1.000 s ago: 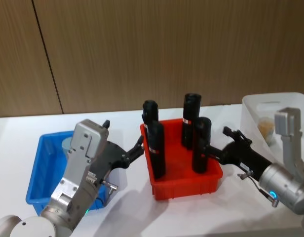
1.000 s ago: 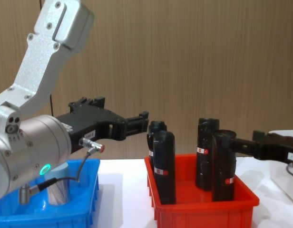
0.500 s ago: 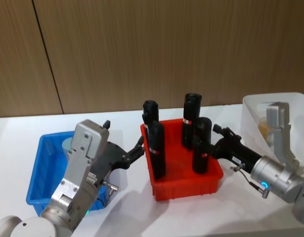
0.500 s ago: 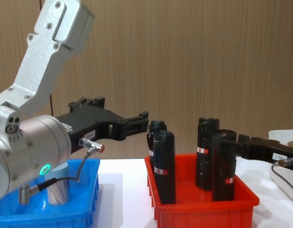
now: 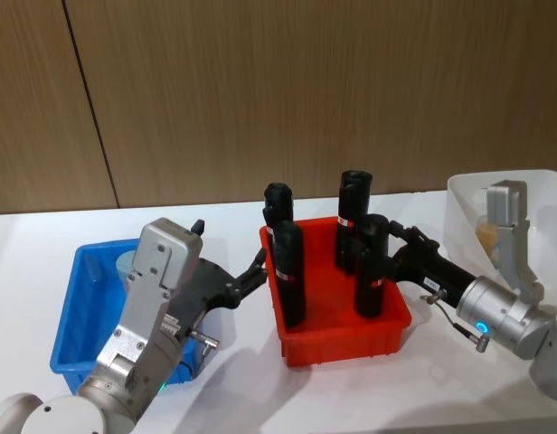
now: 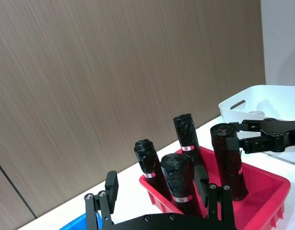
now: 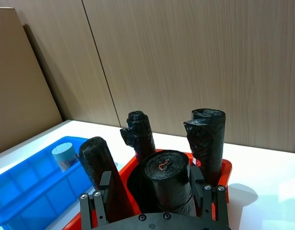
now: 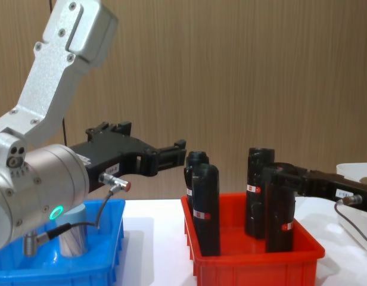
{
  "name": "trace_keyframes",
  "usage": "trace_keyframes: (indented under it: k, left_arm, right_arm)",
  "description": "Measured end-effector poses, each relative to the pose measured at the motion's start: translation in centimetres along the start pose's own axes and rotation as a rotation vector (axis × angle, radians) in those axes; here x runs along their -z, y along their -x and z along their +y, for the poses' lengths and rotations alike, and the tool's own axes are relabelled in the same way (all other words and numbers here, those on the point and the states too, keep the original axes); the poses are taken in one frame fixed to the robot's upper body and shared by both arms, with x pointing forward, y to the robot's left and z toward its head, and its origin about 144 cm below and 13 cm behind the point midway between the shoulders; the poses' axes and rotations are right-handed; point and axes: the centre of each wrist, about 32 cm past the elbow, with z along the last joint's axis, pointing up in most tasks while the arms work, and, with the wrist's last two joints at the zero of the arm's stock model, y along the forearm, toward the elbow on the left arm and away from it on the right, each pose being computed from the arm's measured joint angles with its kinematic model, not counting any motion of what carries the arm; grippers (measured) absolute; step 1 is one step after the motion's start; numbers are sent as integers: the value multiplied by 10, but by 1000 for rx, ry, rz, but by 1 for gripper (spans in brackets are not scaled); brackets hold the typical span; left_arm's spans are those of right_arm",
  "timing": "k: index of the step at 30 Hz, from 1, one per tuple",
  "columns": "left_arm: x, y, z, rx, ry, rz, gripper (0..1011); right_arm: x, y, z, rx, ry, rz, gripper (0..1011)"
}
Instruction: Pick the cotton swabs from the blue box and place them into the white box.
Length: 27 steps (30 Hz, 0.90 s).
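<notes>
One jar of cotton swabs [image 5: 127,265] with a pale lid stands at the back of the blue box [image 5: 75,307], seen from the side as the jar [image 8: 73,237] behind my left arm. Another jar [image 5: 485,233] lies in the white box [image 5: 550,194] at the right. My left gripper [image 5: 259,268] hangs open above the gap between the blue box and the red bin, holding nothing. My right gripper [image 5: 396,246] is open at the top of the front right black bottle [image 5: 370,276]; in the right wrist view its fingers [image 7: 105,184] flank that bottle [image 7: 164,175].
A red bin [image 5: 342,342] with several tall black bottles stands between the two boxes. The tallest bottle [image 5: 352,212] is at its back. A brown wood-grain wall runs behind the white table [image 5: 260,389].
My right gripper has moved left from beside the white box to the front right black bottle in the red bin. The left arm has not moved.
</notes>
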Motion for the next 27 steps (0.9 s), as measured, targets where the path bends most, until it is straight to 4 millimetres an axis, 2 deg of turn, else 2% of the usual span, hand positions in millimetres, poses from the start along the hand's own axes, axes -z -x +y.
trace_keyframes:
  k: [27]
  left_arm:
    - [0, 0, 0, 0, 0, 0, 1004]
  right_arm:
    - [5, -13, 13, 4, 16, -23, 1002]
